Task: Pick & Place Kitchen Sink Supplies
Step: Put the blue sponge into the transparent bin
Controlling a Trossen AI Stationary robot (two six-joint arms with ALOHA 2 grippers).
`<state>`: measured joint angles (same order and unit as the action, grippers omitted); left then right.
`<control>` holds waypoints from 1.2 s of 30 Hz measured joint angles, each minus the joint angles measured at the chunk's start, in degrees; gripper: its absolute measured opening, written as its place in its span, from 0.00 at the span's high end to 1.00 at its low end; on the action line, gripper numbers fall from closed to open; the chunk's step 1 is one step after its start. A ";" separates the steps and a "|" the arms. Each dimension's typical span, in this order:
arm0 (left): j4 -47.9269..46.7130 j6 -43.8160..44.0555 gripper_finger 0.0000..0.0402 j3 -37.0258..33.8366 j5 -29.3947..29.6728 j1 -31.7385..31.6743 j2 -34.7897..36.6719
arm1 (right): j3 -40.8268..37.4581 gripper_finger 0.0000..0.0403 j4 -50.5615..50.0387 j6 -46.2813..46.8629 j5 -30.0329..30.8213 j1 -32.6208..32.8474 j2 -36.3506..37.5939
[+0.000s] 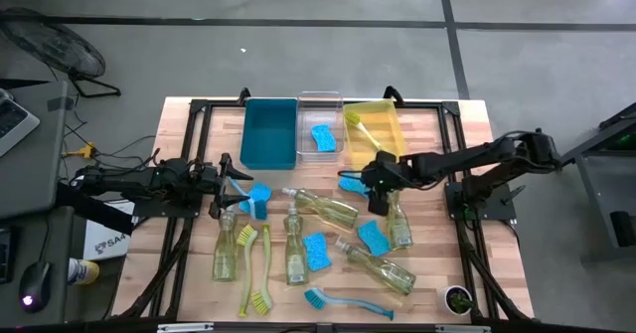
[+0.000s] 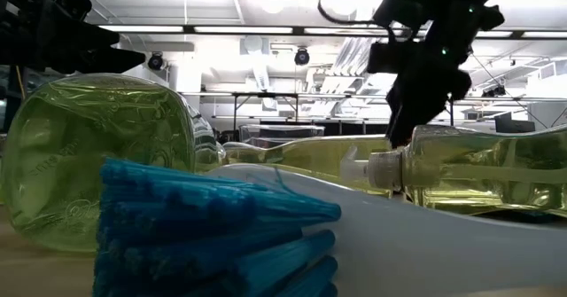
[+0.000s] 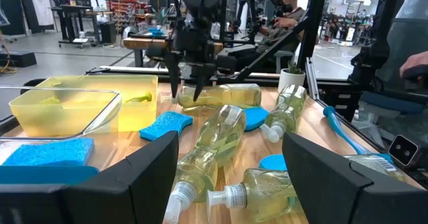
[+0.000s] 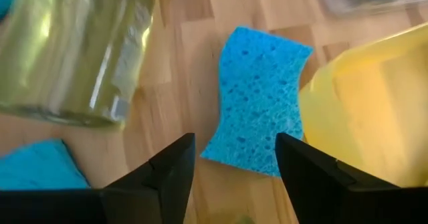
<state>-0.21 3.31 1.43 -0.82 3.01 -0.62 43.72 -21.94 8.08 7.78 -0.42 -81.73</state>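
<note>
Several clear soap bottles point(image 1: 323, 209) lie on their sides on the wooden table, with blue sponges point(image 1: 316, 251) and long-handled brushes point(image 1: 268, 268) among them. My right gripper point(image 1: 370, 182) point(image 4: 234, 170) is open and points down over a blue sponge point(image 4: 257, 110) that lies flat beside the yellow bin point(image 4: 361, 110); its fingers do not touch the sponge. My left gripper point(image 1: 221, 192) point(image 3: 231, 177) is open, raised at the table's left, and faces the bottles point(image 3: 214, 144). Another sponge point(image 1: 256, 199) lies just in front of it.
Teal bin point(image 1: 269, 132), clear bin point(image 1: 320, 102) with a sponge point(image 1: 323, 137) in it, and yellow bin point(image 1: 388, 124) with a yellow-green brush point(image 1: 360, 126) stand in a row at the far edge. A blue brush point(image 1: 343, 301) point(image 2: 204, 235) lies at the near edge. People show beyond the table.
</note>
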 joint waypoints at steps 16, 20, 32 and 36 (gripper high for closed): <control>0.00 0.00 0.34 0.00 0.00 0.00 0.01 | -0.02 0.52 3.96 -4.07 0.75 0.45 -10.30; 0.02 0.00 0.34 0.00 -0.02 0.00 0.01 | 0.26 0.53 4.26 -4.00 0.86 0.45 -12.48; 0.02 0.00 0.34 0.01 -0.01 0.01 0.00 | 0.22 0.74 4.14 3.73 0.79 0.45 -14.14; 0.02 0.00 0.34 0.02 -0.02 0.01 0.02 | 0.20 0.85 4.21 6.36 0.62 0.43 -14.14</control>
<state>-0.19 3.31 1.45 -0.84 3.01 -0.60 43.92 -17.74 14.45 8.41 0.01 -95.88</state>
